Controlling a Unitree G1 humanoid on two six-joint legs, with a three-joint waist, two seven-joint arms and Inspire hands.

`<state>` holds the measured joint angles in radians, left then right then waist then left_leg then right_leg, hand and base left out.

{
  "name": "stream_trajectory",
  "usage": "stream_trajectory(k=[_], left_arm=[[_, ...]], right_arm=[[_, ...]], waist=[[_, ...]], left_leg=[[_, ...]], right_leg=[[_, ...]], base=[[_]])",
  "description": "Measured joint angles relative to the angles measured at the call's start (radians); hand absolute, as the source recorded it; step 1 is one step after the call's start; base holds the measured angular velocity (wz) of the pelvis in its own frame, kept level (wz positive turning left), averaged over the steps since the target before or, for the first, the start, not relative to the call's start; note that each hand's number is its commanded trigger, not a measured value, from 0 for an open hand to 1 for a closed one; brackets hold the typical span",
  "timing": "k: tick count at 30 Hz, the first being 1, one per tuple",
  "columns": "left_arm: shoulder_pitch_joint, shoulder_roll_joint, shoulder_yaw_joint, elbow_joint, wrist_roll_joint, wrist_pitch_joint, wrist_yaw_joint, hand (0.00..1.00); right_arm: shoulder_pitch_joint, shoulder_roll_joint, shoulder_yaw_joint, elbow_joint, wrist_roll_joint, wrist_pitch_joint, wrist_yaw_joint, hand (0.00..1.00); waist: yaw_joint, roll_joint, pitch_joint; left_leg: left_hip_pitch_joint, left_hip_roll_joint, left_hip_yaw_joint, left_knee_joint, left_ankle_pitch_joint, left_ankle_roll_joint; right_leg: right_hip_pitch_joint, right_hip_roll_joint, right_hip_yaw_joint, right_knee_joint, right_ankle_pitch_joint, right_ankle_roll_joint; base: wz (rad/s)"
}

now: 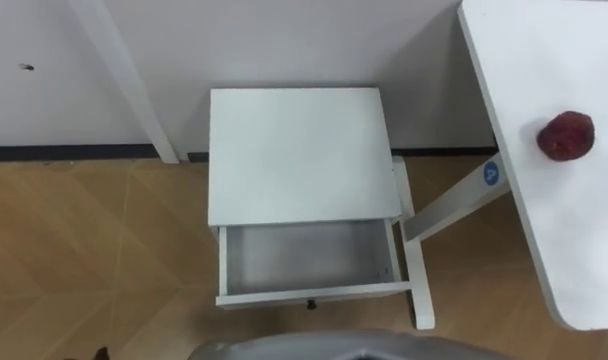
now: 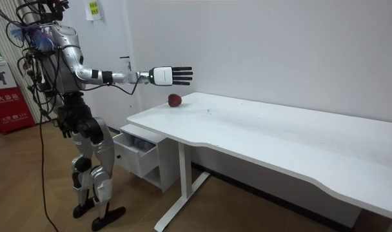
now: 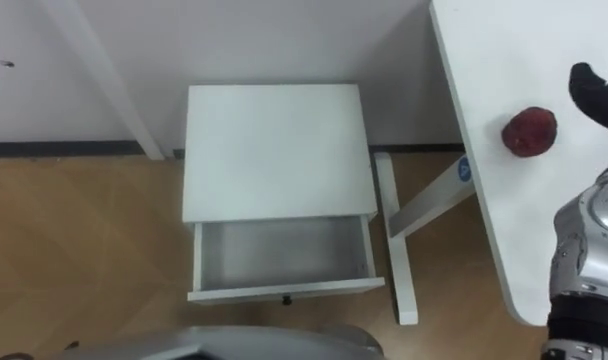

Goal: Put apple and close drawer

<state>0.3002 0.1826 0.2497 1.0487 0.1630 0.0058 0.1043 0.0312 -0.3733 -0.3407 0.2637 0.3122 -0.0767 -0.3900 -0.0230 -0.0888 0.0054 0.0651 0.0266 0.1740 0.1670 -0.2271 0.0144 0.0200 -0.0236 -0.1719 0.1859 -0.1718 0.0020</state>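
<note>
As the right hand [image 2: 172, 75] hovers above it with fingers straight, a dark red apple [image 2: 175, 100] rests near the white counter's [image 2: 260, 129] edge.

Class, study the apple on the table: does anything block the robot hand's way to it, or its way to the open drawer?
Nothing visible does. The right robot hand hovers open over the table near the apple, with bare tabletop between them. The drawer of the nightstand stands open, with nothing over its mouth.
</note>
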Motion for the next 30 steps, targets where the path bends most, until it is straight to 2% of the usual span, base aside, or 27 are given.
stream_trajectory(k=[2, 6, 21, 30], left_arm=[[0.003, 0.005, -0.017, -0.005, 0.002, 0.012, 0.0, 0.0], [0.003, 0.009, -0.021, -0.013, 0.003, 0.016, -0.001, 0.0], [0.011, 0.012, -0.039, -0.007, 0.002, 0.009, 0.001, 0.0], [0.009, 0.023, -0.049, -0.006, 0.002, 0.01, 0.001, 0.0]], right_arm=[[0.0, -0.001, 0.011, 0.008, -0.032, 0.006, 0.043, 0.0], [0.0, -0.001, 0.017, 0.027, -0.059, 0.014, 0.092, 0.0], [0.0, 0.0, 0.045, 0.163, -0.092, 0.013, 0.167, 0.0], [0.0, 0.0, 0.05, 0.232, -0.147, 0.011, 0.211, 0.0]], waist=[[-0.001, -0.003, -0.0018], [0.001, -0.009, -0.0049], [0.0, -0.007, -0.0018], [0.0, -0.007, -0.0004]], left_leg=[[0.0, 0.002, 0.0, 0.0, 0.0, 0.0], [0.002, 0.002, 0.0, 0.0, 0.0, 0.0], [0.02, 0.003, 0.0, 0.002, 0.0, 0.001], [0.026, 0.002, 0.0, 0.003, 0.001, 0.001]], right_leg=[[0.001, -0.001, -0.004, -0.001, 0.0, 0.0], [0.005, -0.002, -0.009, -0.001, 0.0, 0.0], [0.032, -0.01, -0.021, -0.001, 0.0, 0.0], [0.034, -0.01, -0.021, 0.0, 0.0, 0.0]], base=[[0.03], [0.03], [0.0], [0.0]])
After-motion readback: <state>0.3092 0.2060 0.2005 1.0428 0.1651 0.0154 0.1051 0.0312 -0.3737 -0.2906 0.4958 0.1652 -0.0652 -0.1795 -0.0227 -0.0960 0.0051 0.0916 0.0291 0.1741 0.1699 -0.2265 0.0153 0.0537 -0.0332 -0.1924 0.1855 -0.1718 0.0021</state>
